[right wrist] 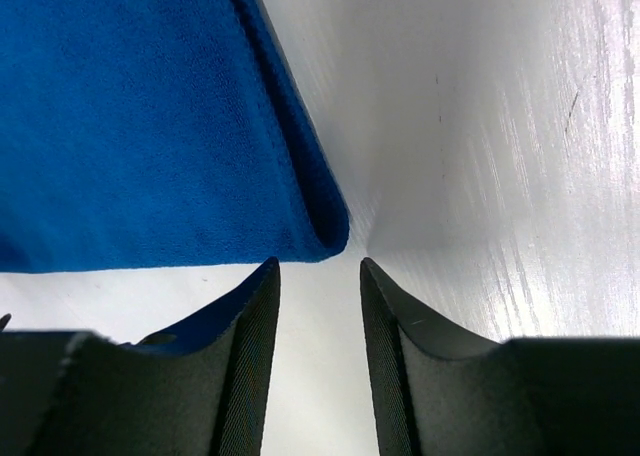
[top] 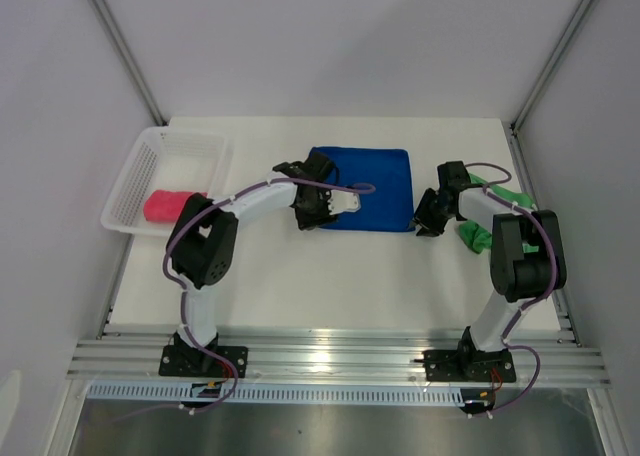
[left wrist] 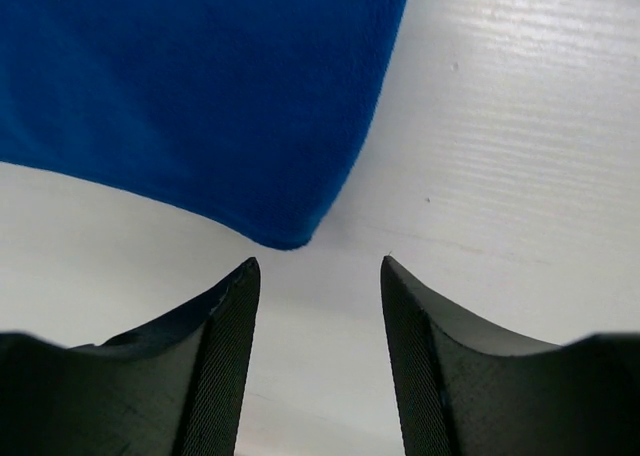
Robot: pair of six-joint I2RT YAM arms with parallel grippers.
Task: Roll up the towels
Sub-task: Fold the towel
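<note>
From above, the blue towel lay flat mid-frame on the desk. In the left wrist view, the left claw stood parted and empty, short of the corner, so closing there might have missed. In the right wrist view, the right claw was likewise parted and empty, and uneven grips could have skewed the roll.

Robotics lab cell: white table, aluminium base rail, frame posts, plain wall panels.

The blue towel lies flat on the surface, left end effector at its near-left corner, right end effector by its near-right; green towel bunched right, pink towel in the basket.
</note>
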